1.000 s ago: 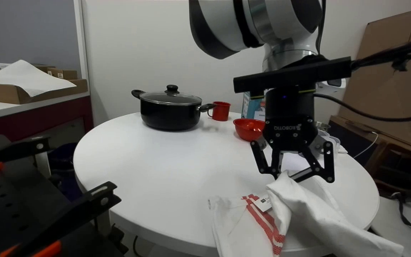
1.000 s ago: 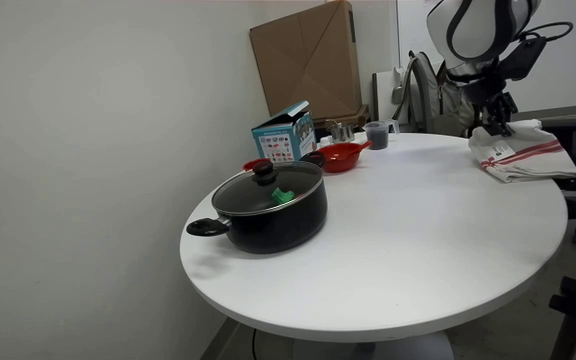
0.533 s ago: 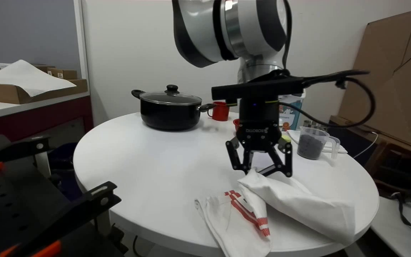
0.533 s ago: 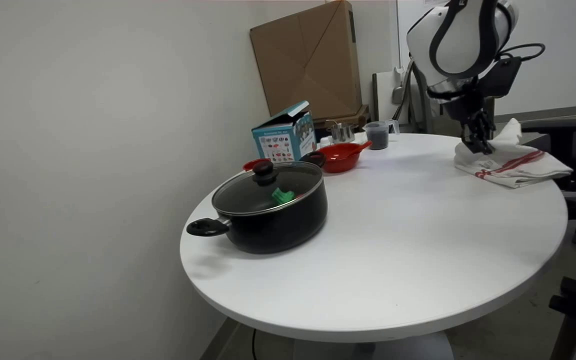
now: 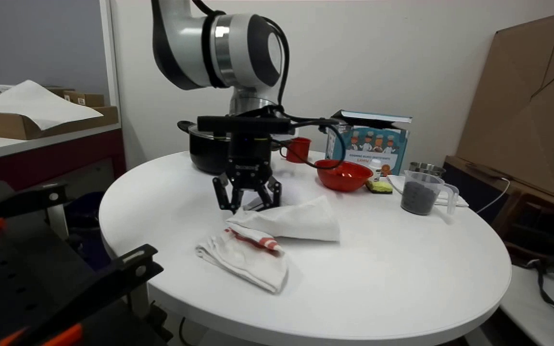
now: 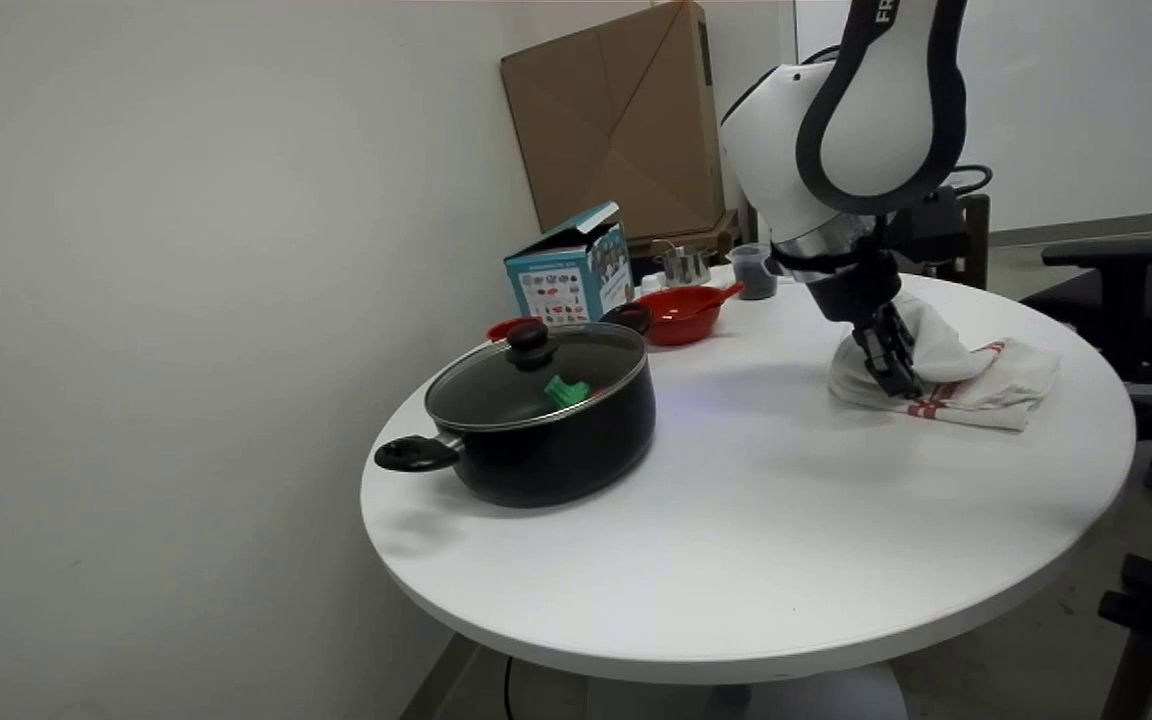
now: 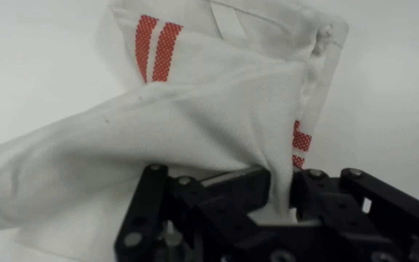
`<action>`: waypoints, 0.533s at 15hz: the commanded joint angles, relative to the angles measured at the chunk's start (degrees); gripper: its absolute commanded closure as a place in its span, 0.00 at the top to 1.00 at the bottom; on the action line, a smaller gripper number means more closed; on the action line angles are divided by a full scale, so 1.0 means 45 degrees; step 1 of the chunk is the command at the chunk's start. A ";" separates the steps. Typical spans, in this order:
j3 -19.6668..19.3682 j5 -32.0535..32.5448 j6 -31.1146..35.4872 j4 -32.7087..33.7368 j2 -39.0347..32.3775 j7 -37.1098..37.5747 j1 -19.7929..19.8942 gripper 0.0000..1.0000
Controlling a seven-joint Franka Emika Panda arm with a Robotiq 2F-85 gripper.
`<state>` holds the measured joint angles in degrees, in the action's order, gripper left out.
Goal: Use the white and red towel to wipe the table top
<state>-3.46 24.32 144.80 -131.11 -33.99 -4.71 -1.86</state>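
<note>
The white towel with red stripes [image 5: 301, 222] lies bunched and folded on the round white table top [image 5: 378, 283]. It also shows in an exterior view [image 6: 1006, 385] and fills much of the wrist view [image 7: 209, 116]. My gripper [image 5: 244, 210] is low over the table, at the towel's edge nearer the pot. In the wrist view its fingers [image 7: 280, 189] are shut on a gathered fold of towel. It also shows pointing down at the cloth in an exterior view [image 6: 901, 385]. The cloth's underside is hidden.
A black lidded pot [image 6: 546, 450] stands near the wall, partly behind the arm in an exterior view [image 5: 205, 154]. A red mug [image 5: 299, 150], red bowl [image 5: 344, 177], sponge [image 5: 379, 187], blue box [image 5: 373, 149] and measuring cup [image 5: 419, 196] stand along the far side.
My gripper has dragged the towel across the table toward the pot's side, away from the edge. The towel trails behind the gripper. The bowl, box and measuring cup are uncovered from behind the arm.
</note>
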 commanded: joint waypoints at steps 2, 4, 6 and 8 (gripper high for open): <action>0.1080 -0.0303 0.0230 -0.1303 0.0771 -0.0683 -0.0523 0.00; 0.1584 -0.0414 0.0231 -0.1633 0.0925 -0.0869 -0.0756 0.00; 0.2155 -0.0630 0.0172 -0.1841 0.1106 -0.1063 -0.0967 0.00; 0.2623 -0.0724 0.0138 -0.1938 0.1220 -0.1174 -0.1278 0.00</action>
<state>6.14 22.86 144.93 -137.67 -30.88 -7.48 -5.91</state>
